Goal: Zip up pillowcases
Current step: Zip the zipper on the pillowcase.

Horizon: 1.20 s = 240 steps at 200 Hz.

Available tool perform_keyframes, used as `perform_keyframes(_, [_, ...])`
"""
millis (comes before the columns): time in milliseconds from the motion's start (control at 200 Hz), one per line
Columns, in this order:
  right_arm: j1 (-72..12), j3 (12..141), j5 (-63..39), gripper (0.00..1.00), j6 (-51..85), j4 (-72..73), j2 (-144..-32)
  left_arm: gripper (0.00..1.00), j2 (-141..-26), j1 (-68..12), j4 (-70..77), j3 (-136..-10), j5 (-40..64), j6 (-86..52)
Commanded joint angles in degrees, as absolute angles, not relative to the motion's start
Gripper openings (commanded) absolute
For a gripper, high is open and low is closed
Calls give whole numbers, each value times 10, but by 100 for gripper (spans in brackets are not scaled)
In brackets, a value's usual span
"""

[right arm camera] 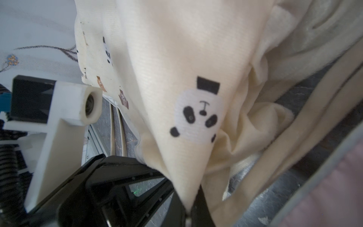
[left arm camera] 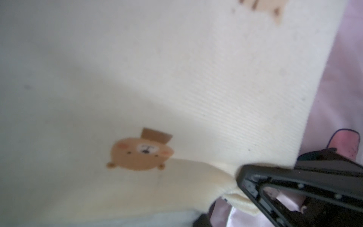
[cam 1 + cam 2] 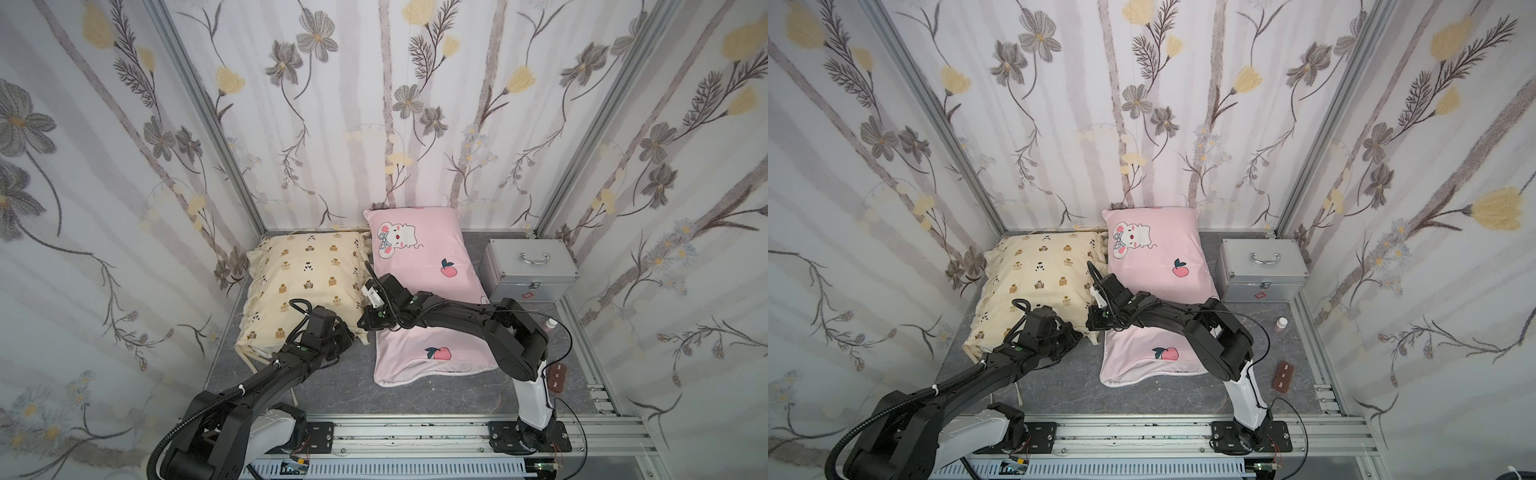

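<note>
The cream pillowcase [image 3: 299,286], soft ribbed cotton with ruffled edges and small bears, bulges just ahead of the left gripper [image 2: 238,181], whose black jaws pinch its corner hem. The right gripper [image 1: 188,212] clamps a drawn-out cream fold at the same corner. The smooth pink pillowcase [image 3: 419,270] lies under the right arm.

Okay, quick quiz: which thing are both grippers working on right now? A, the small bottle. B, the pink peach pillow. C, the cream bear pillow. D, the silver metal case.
C: in the wrist views the right gripper and the left gripper are each pinched shut on fabric of the cream bear pillow.
</note>
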<state>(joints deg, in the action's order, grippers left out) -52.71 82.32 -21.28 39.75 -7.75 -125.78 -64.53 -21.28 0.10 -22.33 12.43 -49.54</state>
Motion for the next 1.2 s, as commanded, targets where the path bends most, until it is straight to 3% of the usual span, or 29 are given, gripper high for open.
perform_keyframes(0, [-521,834,-196,0,375,-105,-1245,0,-638,-211,-59,-231,91,-467])
perform_keyframes(480, [-484,900,-136,0,295,-201,-1225,0,-598,-175,-163,-241,71,-404])
perform_keyframes(784, [-449,993,-80,0,243,-250,-1211,0,-548,-108,-211,-232,58,-398])
perform_keyframes(1194, [-358,1083,-23,0,235,-251,-1208,0,-503,-77,-226,-212,47,-417])
